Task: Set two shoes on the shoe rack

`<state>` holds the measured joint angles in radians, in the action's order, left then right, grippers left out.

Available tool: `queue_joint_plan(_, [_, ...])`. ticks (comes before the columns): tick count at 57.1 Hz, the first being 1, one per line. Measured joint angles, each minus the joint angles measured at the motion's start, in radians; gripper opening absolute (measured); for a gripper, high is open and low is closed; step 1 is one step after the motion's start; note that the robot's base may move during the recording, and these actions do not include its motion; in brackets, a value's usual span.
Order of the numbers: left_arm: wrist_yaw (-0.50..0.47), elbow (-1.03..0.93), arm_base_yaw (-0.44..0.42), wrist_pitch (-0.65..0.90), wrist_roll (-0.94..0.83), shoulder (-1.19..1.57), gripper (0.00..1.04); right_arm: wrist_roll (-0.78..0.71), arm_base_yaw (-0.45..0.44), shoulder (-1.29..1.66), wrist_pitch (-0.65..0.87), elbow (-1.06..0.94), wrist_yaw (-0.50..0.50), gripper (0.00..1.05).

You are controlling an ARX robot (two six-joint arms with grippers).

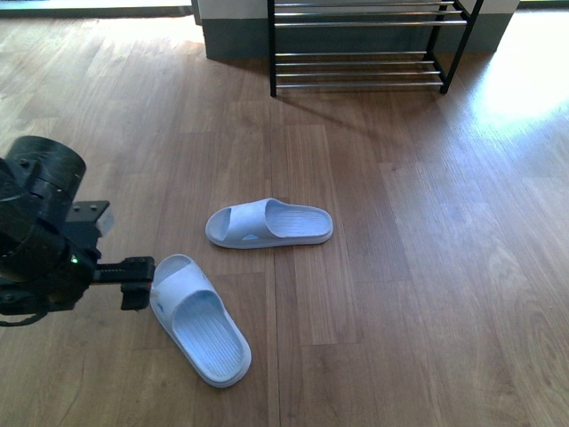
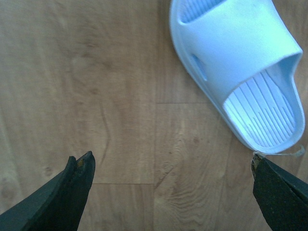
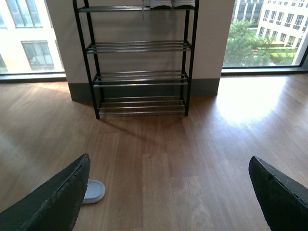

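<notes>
Closest slide sandal looks light, bendy: pinch strap; left gripper at its 10 o'clock, right gripper, both gaping, empty.

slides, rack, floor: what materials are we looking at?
Slides: pale blue, matte, one-piece moulded, ribbed footbed; looks like rubber or foam.
Rack: black frame, shiny chrome-like bars; likely metal.
Floor: wood-grain planks with seams, glare patches; wood or laminate, can't tell.
</notes>
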<state>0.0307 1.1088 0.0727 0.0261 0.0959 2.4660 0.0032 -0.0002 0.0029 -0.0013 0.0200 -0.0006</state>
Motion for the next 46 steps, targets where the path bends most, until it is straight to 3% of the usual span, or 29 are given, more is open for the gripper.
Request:
queue_joint_plan(21, [0.04, 0.292, 0.078, -0.088, -0.021, 0.312, 0.95, 0.0, 0.0, 0.0, 0.0, 0.0, 0.0, 0.96])
queue_joint_plan(46, [-0.051, 0.385, 0.092, 0.088, -0.129, 0.455, 0.95, 0.0, 0.0, 0.0, 0.0, 0.0, 0.0, 0.96])
